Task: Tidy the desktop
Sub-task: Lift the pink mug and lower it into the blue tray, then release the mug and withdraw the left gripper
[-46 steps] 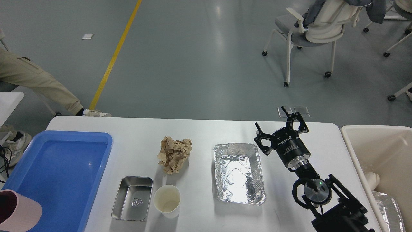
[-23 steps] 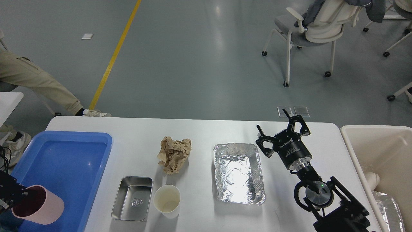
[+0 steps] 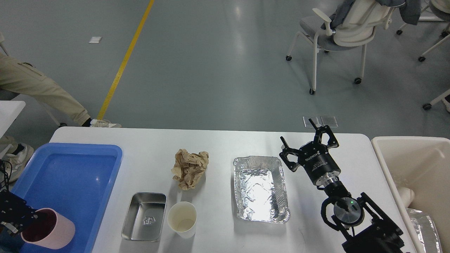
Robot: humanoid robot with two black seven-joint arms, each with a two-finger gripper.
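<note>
Looking down, you see your left gripper (image 3: pixel 24 216) low at the left edge, its jaws pinching the rim of a pink cup (image 3: pixel 48 229) over the blue tray (image 3: pixel 75 165). Your right gripper (image 3: pixel 306 140) hangs over the white surface (image 3: pixel 218 144) with jaws spread, just right of the foil pan (image 3: pixel 260 189). Crumpled paper (image 3: pixel 190 168), a steel dish (image 3: pixel 144 216) and a paper cup (image 3: pixel 182 219) lie between tray and pan. A beige bin (image 3: pixel 415 165) stands at the right.

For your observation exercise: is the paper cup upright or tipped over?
Upright: the paper cup stands on the desktop, its round mouth facing up.
</note>
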